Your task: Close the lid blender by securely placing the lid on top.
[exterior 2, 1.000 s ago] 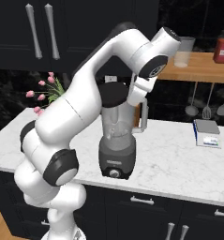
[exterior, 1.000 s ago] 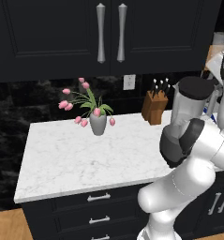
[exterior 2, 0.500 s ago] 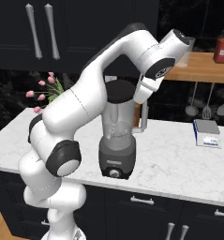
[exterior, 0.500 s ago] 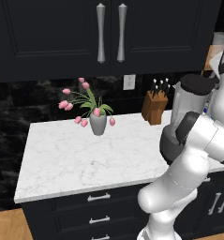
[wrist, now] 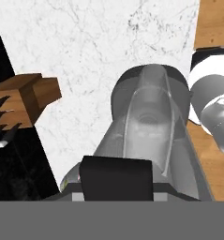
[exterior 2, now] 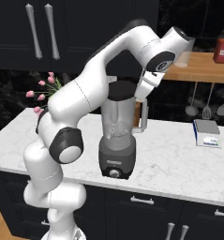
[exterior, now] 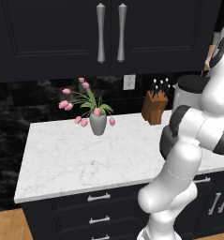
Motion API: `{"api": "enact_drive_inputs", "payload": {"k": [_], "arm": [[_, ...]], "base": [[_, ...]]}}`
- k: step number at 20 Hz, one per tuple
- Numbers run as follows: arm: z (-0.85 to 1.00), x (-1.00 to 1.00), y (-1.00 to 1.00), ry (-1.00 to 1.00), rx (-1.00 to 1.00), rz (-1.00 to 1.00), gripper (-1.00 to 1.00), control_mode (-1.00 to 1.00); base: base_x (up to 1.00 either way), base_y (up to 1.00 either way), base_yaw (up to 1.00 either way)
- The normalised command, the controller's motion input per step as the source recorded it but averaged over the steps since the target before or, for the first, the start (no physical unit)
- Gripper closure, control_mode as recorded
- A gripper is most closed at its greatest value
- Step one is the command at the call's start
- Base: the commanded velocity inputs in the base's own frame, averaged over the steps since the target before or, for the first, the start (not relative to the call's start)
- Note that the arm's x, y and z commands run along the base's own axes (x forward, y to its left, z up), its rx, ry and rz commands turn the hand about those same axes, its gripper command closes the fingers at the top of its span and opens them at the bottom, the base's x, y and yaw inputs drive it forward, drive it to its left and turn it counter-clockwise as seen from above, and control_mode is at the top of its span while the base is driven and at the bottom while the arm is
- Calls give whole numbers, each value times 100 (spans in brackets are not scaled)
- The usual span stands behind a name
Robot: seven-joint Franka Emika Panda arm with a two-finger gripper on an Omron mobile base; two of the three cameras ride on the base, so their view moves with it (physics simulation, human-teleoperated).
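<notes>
We see the blender (exterior 2: 117, 140) standing upright on the white marble surface (exterior 2: 179, 159), and the dark lid (exterior 2: 122, 88) is held over the rim of its translucent jar, in the arm's hand. We judge the lid light, rigid and smooth, best taken by its edge or a raised centre, and the jar hard plastic or glass that could tip if pushed sideways. The pincer (wrist: 116, 178) looks down along the jar with its tips apart, clamped on the dark lid. We find no readable brand, label or writing anywhere.
</notes>
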Motion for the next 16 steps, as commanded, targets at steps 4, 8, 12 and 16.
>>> {"api": "enact_drive_inputs", "payload": {"k": [4, 8, 12, 16], "arm": [[-8, 0, 0, 0, -9, 0, 100, -100], [0, 0, 6, 0, -7, 0, 100, -100], [-3, 0, 27, 0, -8, 0, 100, -100], [-11, 0, 25, 0, -11, 0, 100, -100]], "base": [[0, 0, 0], [0, 0, 0], [0, 0, 0], [0, 0, 0]]}}
